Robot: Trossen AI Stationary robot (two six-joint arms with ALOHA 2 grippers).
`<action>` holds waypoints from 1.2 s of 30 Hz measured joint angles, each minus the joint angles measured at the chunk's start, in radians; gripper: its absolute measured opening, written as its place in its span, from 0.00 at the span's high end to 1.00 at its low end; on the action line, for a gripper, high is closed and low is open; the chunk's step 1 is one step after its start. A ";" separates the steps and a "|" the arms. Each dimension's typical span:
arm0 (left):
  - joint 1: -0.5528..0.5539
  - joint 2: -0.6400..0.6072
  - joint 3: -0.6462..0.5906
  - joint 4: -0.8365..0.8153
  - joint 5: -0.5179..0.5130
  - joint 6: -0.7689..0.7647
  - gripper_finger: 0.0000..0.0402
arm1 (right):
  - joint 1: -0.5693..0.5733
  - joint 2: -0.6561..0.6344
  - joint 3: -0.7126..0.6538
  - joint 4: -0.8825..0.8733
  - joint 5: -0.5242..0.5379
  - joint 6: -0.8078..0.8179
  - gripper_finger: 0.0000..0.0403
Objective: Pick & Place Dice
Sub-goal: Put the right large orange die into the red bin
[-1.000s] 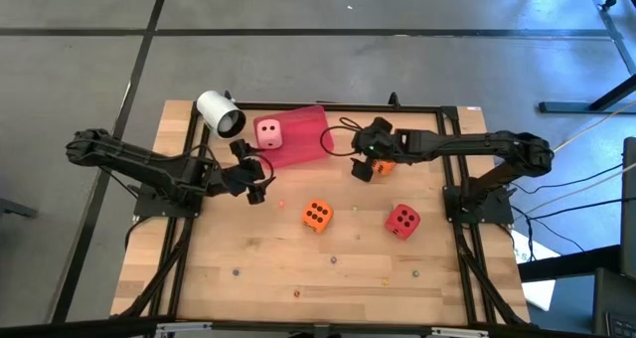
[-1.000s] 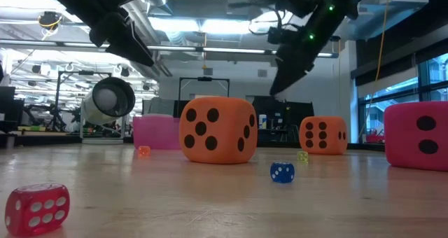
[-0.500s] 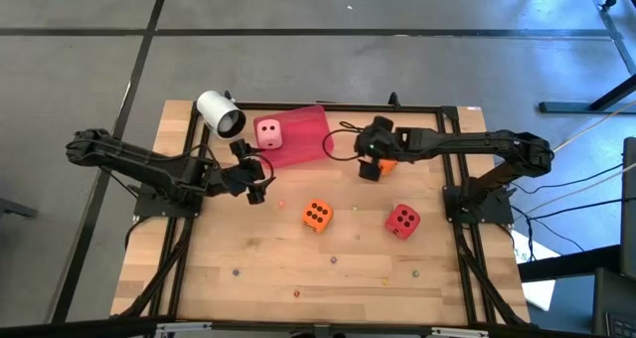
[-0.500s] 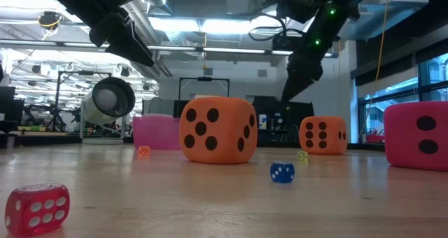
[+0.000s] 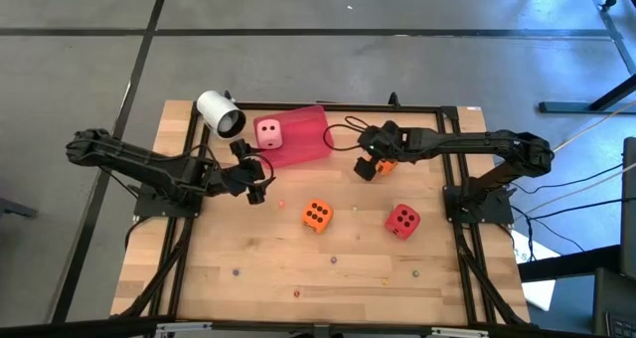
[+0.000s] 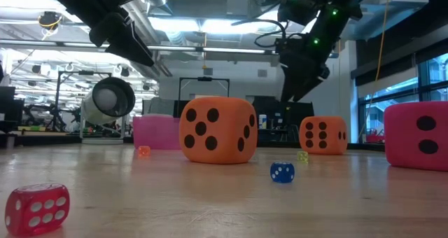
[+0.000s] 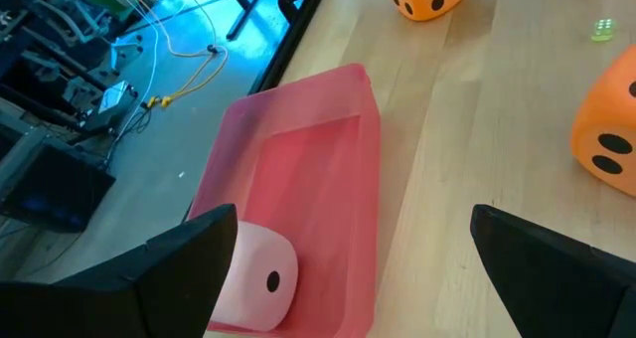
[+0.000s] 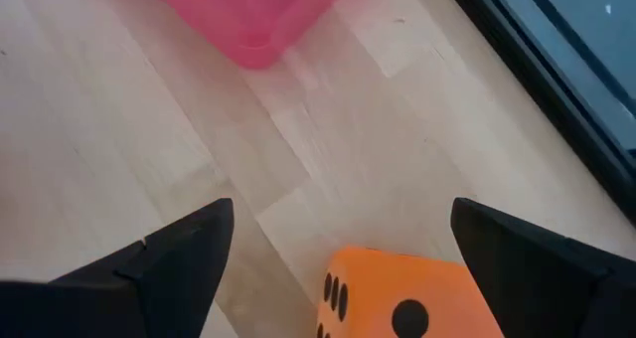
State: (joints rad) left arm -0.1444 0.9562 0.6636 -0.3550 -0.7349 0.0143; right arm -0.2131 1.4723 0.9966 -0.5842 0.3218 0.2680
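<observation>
four foam-looking dice on the bench [image 5: 338, 278]. they read as soft and light, likely to squash a little under a pinch and unlikely to slip; best taken across two opposite flat faces, mid-height

pink die [image 5: 268, 133] sits inside the red tray [image 5: 308, 144] at the far side of the bench. near orange die [image 5: 317, 215] stands mid-bench, red die [image 5: 402, 220] to its right, well apart. far orange die [image 5: 386, 163] lies right of the tray, partly under the right arm

right gripper [image 5: 366, 168]: jaws spread wide, holding nothing, hanging above the bench just beside the far orange die on its tray side. in the right wrist view that die [image 8: 407, 298] shows between the two fingers [image 8: 169, 253], below and ahead, not yet enclosed. judged: it needs to come over the cube and drop before any pinch

left gripper [image 5: 255, 186]: jaws wide, empty, over the bench near the tray's front edge; its wrist view looks at the tray [image 7: 298, 179] with the pink die [image 7: 253, 278] in it

tiny coloured dice scattered on the bench; a white cylinder [image 5: 220, 113] lies by the tray's left end
</observation>
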 joint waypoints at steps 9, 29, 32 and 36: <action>0.000 0.000 0.000 0.000 0.000 0.000 0.00 | 0.000 0.000 0.000 0.000 -0.031 0.057 0.06; 0.000 0.000 0.000 0.000 0.000 0.000 0.00 | 0.001 0.000 0.000 -0.077 0.057 0.031 0.02; 0.000 0.000 0.000 0.000 0.000 0.000 0.00 | 0.000 0.000 0.000 -0.105 0.102 0.038 0.01; 0.000 0.000 0.000 0.000 0.000 0.000 0.00 | -0.001 -0.002 0.000 -0.146 0.097 0.074 0.01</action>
State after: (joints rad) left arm -0.1444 0.9562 0.6636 -0.3553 -0.7349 0.0139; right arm -0.2144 1.4702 0.9970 -0.7298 0.4184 0.3417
